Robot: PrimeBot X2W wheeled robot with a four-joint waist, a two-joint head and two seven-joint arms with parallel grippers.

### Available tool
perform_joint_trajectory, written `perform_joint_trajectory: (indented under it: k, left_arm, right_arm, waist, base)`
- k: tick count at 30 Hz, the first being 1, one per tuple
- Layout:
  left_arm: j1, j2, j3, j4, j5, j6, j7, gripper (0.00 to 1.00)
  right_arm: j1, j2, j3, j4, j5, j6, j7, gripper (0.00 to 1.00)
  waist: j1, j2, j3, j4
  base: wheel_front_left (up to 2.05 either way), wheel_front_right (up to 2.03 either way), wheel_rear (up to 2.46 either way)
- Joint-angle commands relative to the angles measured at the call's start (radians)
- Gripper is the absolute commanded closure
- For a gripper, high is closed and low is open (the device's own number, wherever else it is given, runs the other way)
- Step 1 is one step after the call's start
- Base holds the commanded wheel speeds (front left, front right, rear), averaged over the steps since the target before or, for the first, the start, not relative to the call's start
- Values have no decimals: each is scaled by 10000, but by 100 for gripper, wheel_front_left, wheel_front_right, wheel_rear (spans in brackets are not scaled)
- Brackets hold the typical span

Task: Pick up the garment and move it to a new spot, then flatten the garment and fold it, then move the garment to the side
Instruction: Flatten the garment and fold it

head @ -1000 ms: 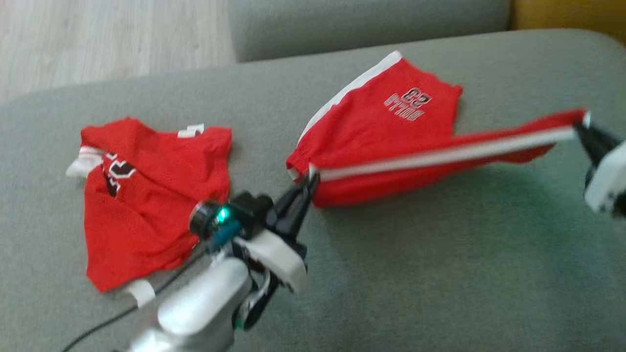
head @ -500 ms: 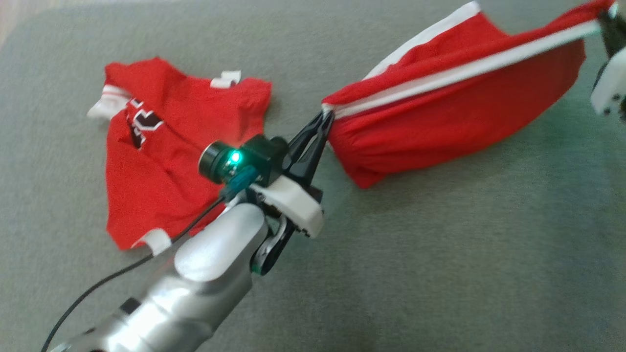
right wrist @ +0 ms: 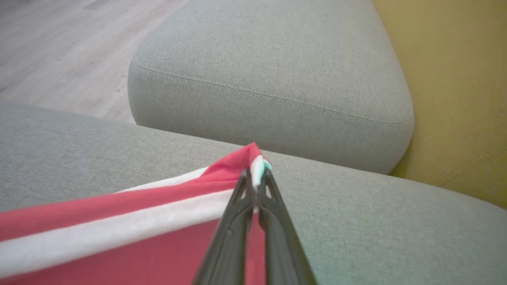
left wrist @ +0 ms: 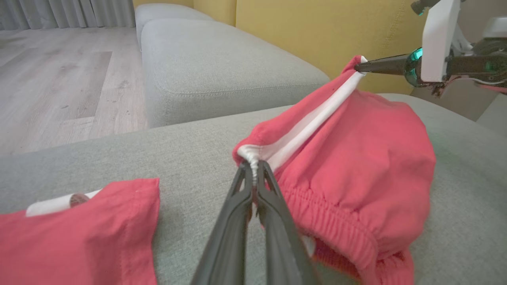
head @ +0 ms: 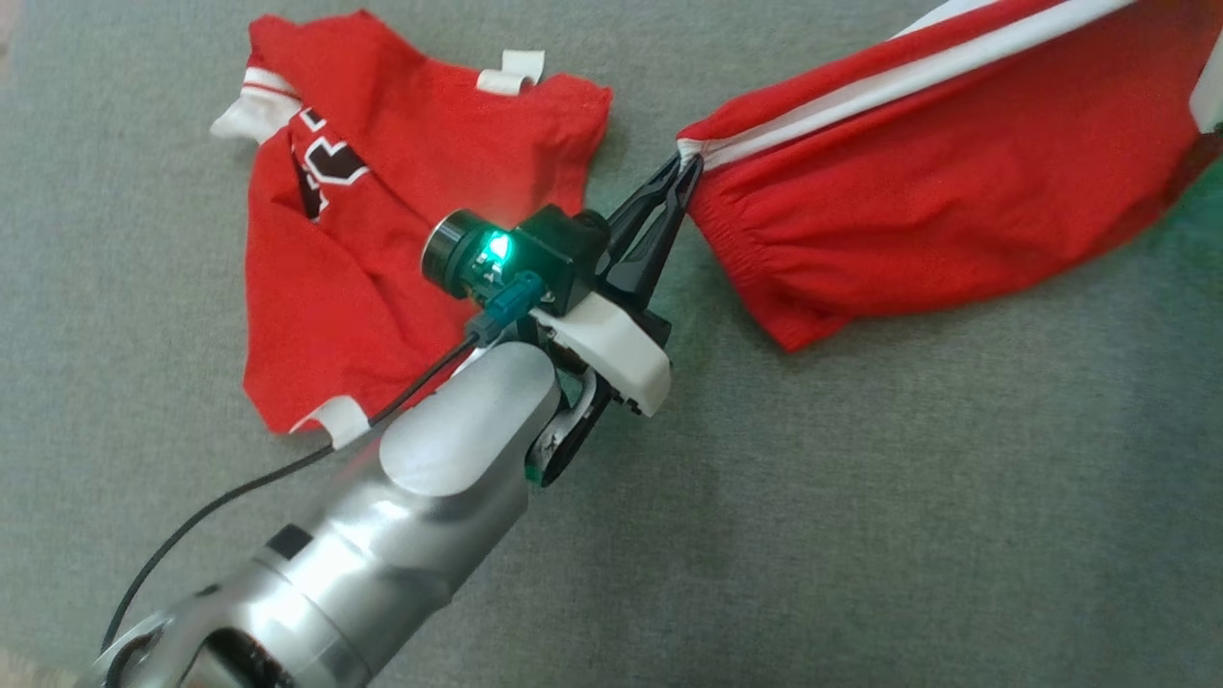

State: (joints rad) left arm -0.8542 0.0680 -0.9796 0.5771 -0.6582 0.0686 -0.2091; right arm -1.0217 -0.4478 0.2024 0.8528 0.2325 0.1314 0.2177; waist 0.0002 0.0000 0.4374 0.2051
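Red shorts (head: pixel 941 215) — corner in left gripper (head: pixel 685 164)

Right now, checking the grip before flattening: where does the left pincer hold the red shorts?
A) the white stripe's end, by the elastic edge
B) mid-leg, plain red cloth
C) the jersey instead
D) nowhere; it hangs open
A: the left pincer is shut on the red shorts at the end of the white stripe.

Nothing reads outright: the red jersey (head: pixel 382 248) bears black, white-edged characters (head: pixel 330 164) on its chest, perhaps part of a number, mostly lost in a fold
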Motion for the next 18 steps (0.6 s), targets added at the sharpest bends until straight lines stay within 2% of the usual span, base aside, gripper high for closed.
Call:
perform_joint_trajectory:
  k: [1, 6, 7, 8, 9, 10, 11, 18]
  left_arm:
    - [-372, 68, 199, -155, 72, -48, -102, 100]
    - [-474, -33, 131, 24, 36, -83, -204, 100]
    - [-502, -47, 127, 63, 32, -73, -223, 100]
    - [-502, -47, 127, 63, 32, -73, -223, 100]
    - [-531, -60, 122, 104, 35, -53, -240, 59]
    - [-558, -71, 112, 147, 39, -36, -255, 17]
    - [-583, -80, 109, 192, 40, -19, -271, 0]
    - [-567, -104, 208, 531, -27, 41, -390, 0]
  right_arm:
    - [-323, 13, 102, -134, -80, -7, -191, 100]
    - [-634, 90, 268, 510, -78, -7, -402, 100]
    - [-696, 89, 278, 631, -98, -7, -465, 82]
    - [-696, 89, 278, 631, -98, -7, -465, 82]
    - [-761, 96, 250, 743, -100, -7, -565, 0]
    - [-822, 113, 199, 859, -96, -7, -672, 0]
    - [-868, 138, 191, 953, -107, -7, -796, 0]
    - [-875, 226, 78, 1440, -13, -7, -2096, 0]
  waist:
    - [-2, 0, 161, 122]
    - [-2, 0, 356, 196]
    - [-2, 0, 383, 206]
    - [-2, 0, 383, 206]
    - [-2, 0, 406, 213]
    - [-2, 0, 418, 217]
    - [-2, 0, 417, 217]
    - [-2, 0, -11, 101]
  base:
    - [0, 0, 0]
    - [0, 0, 0]
    - [0, 0, 0]
    - [0, 0, 0]
    - [0, 0, 0]
    - [0, 0, 0]
    - [0, 0, 0]
    - [0, 0, 0]
